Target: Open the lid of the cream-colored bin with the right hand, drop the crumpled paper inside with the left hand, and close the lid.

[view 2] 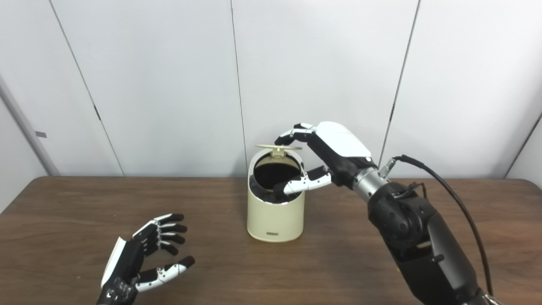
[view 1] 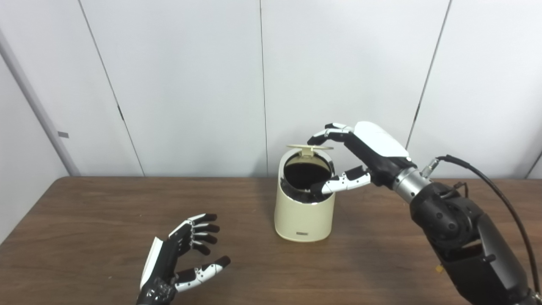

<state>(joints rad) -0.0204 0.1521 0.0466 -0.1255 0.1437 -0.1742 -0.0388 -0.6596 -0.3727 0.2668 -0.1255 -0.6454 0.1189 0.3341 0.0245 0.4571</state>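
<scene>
The cream-colored bin point(view 1: 302, 216) stands upright at the middle of the brown table point(view 1: 84, 220). Its lid point(view 1: 309, 147) is raised above the back rim and shows edge-on, and the dark inside is visible. My right hand point(view 1: 360, 156) reaches over the bin from the right. Its fingertips point(view 1: 324, 134) curl down onto the lid's right edge, and its thumb hangs in front of the opening, apart from the fingers. My left hand point(view 1: 182, 258) is open and empty, palm turned right, low over the table at the front left. No crumpled paper is in view.
A white panelled wall point(view 1: 190, 84) rises right behind the table's far edge. A black cable point(view 1: 487, 178) loops from my right forearm. Bare tabletop lies on both sides of the bin.
</scene>
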